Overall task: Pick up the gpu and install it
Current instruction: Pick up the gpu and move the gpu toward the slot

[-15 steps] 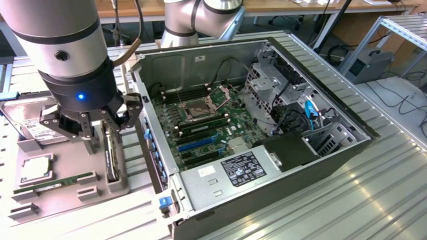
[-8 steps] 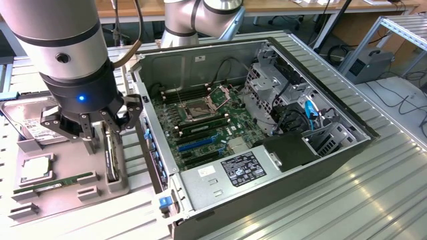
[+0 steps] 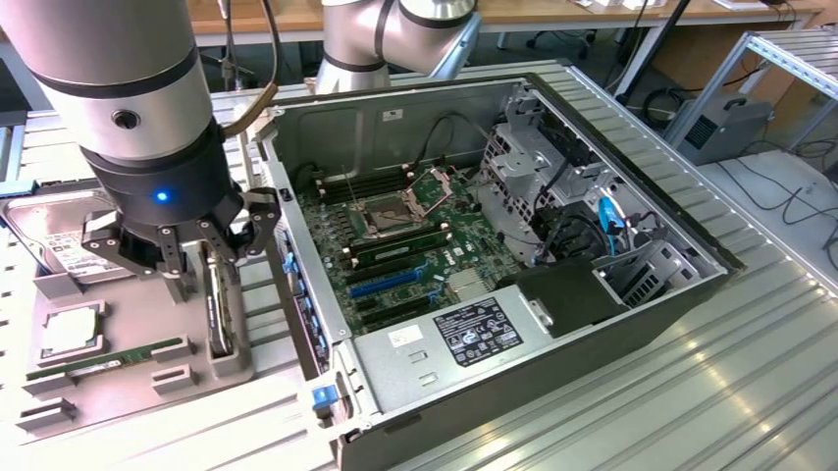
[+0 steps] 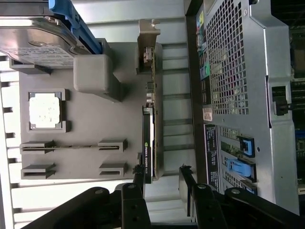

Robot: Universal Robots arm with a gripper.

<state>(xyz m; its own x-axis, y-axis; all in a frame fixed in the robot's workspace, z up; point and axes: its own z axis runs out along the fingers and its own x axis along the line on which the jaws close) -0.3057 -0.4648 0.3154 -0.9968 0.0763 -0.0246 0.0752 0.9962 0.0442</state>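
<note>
Here the gpu (image 3: 220,314) (image 4: 148,138) stands on its long edge in a slot of a grey holder tray (image 3: 137,319) (image 4: 86,124). It sits on the side of the tray nearest the computer case (image 3: 629,324) (image 4: 233,71), and its silvery bracket (image 4: 147,47) is at the end nearest the hard drive. The gripper (image 3: 210,257) (image 4: 162,179) hangs just above the near end of the card. Its jaws are part open and empty, and in the wrist view one black fingertip (image 4: 139,174) is close beside the card's edge while the other stands off toward the case.

On the same tray a green memory stick (image 3: 112,358) (image 4: 66,148) lies in its own slot. A square processor (image 3: 69,334) (image 4: 45,109) sits in a pocket beyond it, and a silver hard drive (image 3: 59,235) (image 4: 38,43) with a white label rests at the tray's far end.

The case lies on its side with the panel off, just beside the tray at the exterior view's right. Inside are the green motherboard (image 3: 406,245), an open processor socket (image 3: 392,211) and a labelled power supply (image 3: 478,332).

Tray and case both rest on a ribbed aluminium table (image 3: 733,392). Behind it are wooden desks (image 3: 550,12). At the exterior view's right are a metal frame (image 3: 786,59), a small grey box (image 3: 727,123) and loose cables (image 3: 786,191) on a pale floor.
</note>
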